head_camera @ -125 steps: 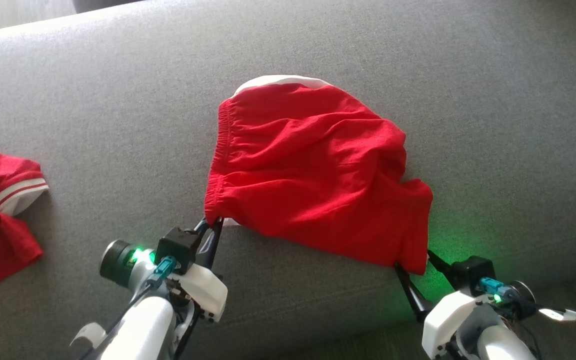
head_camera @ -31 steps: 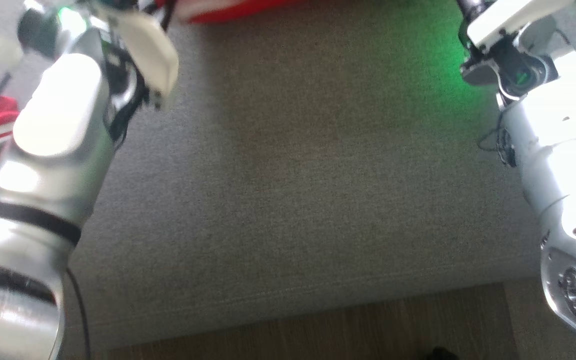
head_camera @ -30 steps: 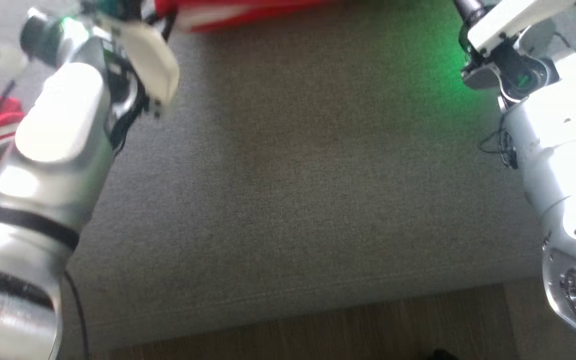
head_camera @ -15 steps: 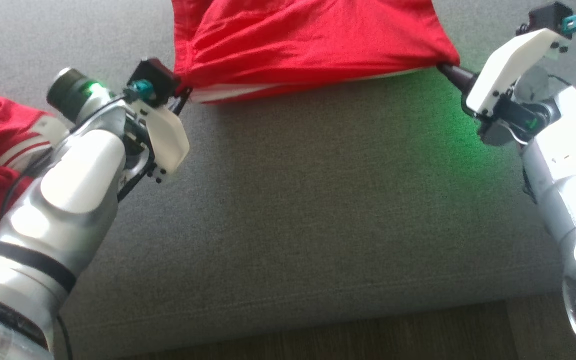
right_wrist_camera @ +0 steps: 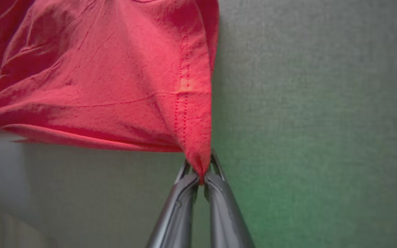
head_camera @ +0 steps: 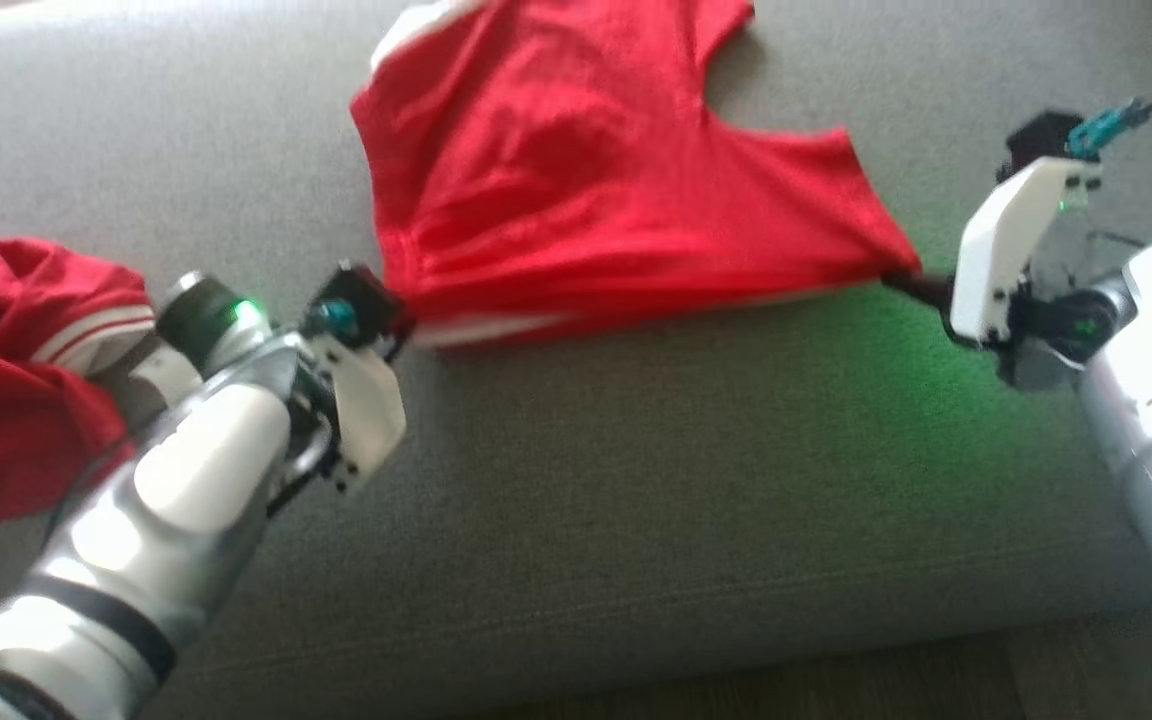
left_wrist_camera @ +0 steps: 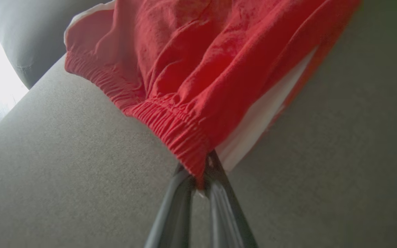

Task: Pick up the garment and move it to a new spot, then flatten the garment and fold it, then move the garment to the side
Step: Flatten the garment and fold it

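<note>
Red garment hides the tips of left gripper and right gripper.

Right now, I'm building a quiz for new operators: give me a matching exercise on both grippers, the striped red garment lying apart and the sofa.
1. left gripper
2. right gripper
3. striped red garment
4. sofa

A. shut on a hem corner of the red shorts
B. bunched at the head view's left edge
C. shut on the shorts' elastic waistband
D. grey, beneath both garments

Pairs: 1-C, 2-A, 3-B, 4-D
</note>
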